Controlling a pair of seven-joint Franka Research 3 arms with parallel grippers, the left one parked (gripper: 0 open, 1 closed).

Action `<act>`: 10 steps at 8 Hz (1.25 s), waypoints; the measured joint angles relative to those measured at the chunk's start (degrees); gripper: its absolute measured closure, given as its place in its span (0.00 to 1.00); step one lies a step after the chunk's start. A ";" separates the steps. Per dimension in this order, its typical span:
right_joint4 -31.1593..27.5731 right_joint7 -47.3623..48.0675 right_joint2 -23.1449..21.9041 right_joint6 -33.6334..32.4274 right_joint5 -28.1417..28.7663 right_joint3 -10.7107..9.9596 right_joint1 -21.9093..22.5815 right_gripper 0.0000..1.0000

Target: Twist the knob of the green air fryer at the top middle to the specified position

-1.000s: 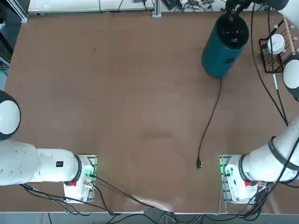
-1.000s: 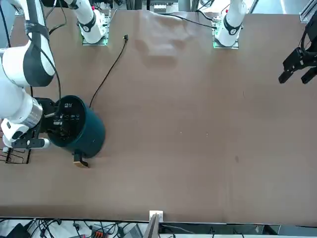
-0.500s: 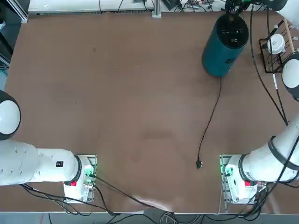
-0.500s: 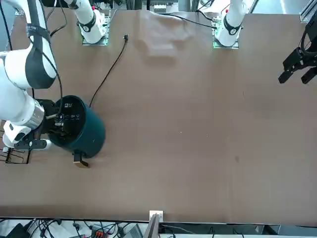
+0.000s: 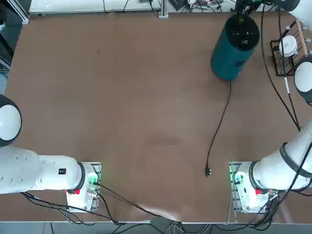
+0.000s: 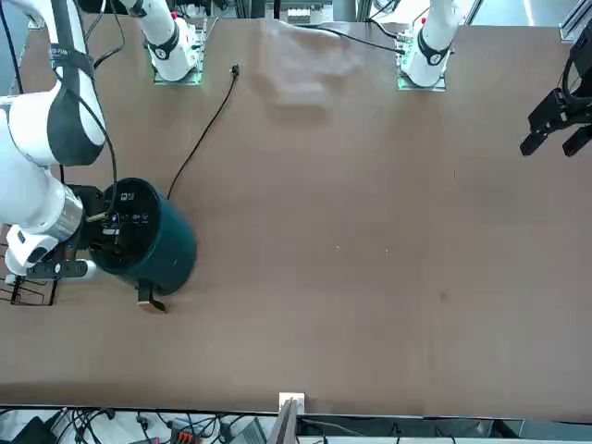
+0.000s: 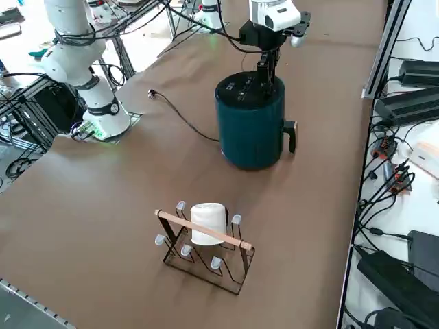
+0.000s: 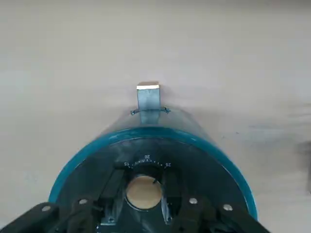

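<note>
Fingers (image 8: 112, 190) of the right gripper (image 8: 144, 193) sit narrowly on either side of the knob (image 8: 144, 191), apparently gripping it, on the black top of the green air fryer (image 5: 234, 45). It stands on the table, near a wire rack (image 7: 206, 247).

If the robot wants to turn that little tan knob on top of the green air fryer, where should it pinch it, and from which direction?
Best pinched on its round rim, coming straight down from above. The knob is a small disc lying flat in the black top panel of the green air fryer, so only its edge offers opposite sides. The right gripper already hangs over it, one finger on each side.
</note>
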 joint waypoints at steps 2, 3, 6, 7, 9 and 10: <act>0.00 -0.09 0.00 -0.04 0.00 0.00 0.00 0.57; 0.00 -0.39 0.00 -0.07 0.00 0.00 0.00 0.57; 0.00 -5.51 0.00 -0.13 0.00 0.01 0.02 0.57; 0.01 -8.62 0.00 -0.13 0.00 0.02 0.03 0.57; 0.01 -16.12 0.00 -0.18 0.01 0.05 0.04 0.57; 0.01 -21.15 0.00 -0.21 0.03 0.07 0.04 0.57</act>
